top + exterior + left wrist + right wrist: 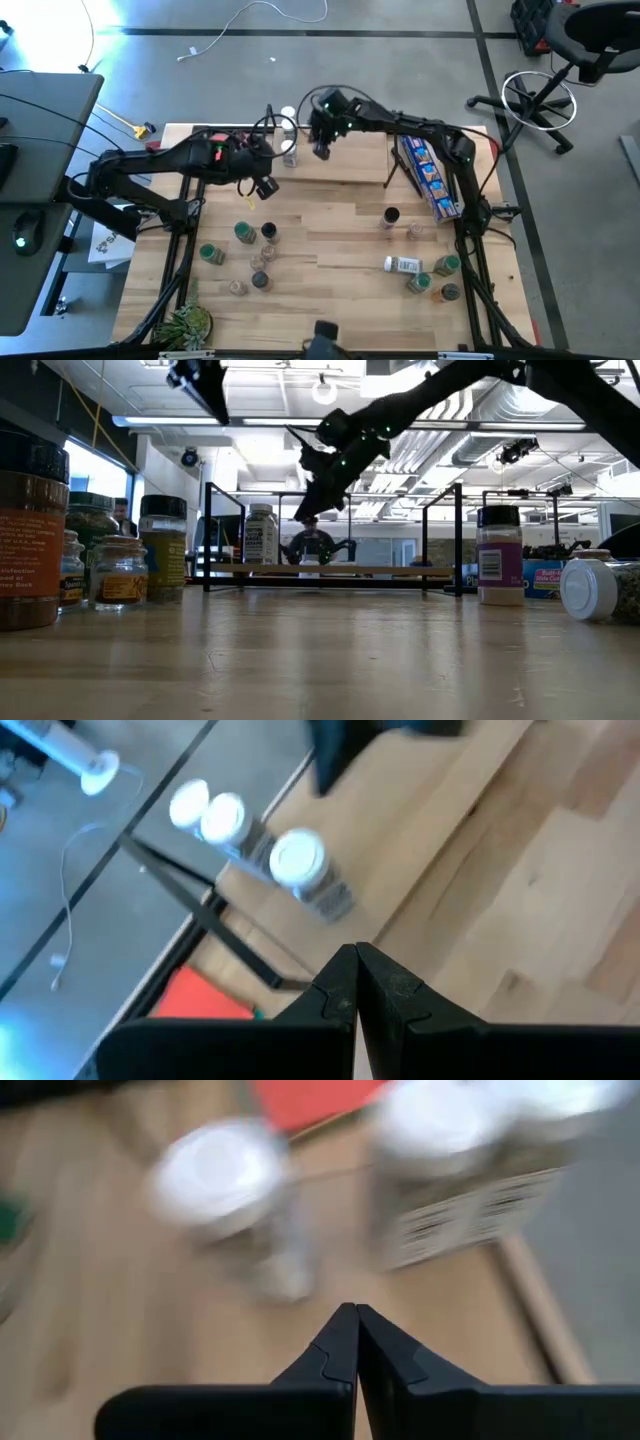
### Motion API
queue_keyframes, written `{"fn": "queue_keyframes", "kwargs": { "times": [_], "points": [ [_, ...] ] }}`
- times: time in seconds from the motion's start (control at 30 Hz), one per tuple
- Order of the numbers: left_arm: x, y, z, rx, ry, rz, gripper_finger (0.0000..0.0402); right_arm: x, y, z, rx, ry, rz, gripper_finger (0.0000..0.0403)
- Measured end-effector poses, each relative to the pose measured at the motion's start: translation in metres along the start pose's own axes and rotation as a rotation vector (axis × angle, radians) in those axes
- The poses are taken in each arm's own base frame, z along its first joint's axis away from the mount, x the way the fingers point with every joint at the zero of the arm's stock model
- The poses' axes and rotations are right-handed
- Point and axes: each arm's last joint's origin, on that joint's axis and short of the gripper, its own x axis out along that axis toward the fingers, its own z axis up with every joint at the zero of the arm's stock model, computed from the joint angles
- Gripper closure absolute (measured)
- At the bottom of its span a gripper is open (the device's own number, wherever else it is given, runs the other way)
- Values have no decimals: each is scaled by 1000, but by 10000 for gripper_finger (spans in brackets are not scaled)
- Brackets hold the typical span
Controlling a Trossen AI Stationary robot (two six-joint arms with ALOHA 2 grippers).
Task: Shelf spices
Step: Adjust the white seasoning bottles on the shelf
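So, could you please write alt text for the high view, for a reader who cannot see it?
Both arms reach over the shelf at the table's far edge, where white-lidded jars stand; the left tool and right tool are shut and empty. More spice jars remain scattered on the wooden table.

arms: two, both dark, nearly black, built of slim jointed links with rounded joint housings
left arm: matte black links; a small red and green patch shows near its wrist
right arm: same black finish; tiny green lights glow at the wrist block
cables: thin black cable loops arch over both wrists and trail along the links
left gripper: two flat black fingers tapering to points, with stepped, notched inner edges; a broad black crossbar behind them
right gripper: identical black fingers, same notched profile and crossbar
bases: thin black tube frames at the table's left and right sides
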Motion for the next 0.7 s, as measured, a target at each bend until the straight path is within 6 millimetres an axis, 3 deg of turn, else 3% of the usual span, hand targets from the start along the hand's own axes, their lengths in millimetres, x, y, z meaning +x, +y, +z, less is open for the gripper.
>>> {"fn": "queue_keyframes", "kwargs": {
  "times": [0.13, 0.3, 0.7],
  "points": [
    [21, -1, -13, -26, 32, 27, 401, 13, 27, -6, -52, 58, 55, 403],
    [34, 0, -19, -41, 52, 21, 401, 32, 48, -11, -54, -13, 64, 403],
    [33, 1, -19, -55, 41, 22, 401, 49, 53, -7, 12, -140, 114, 403]
  ]
}}
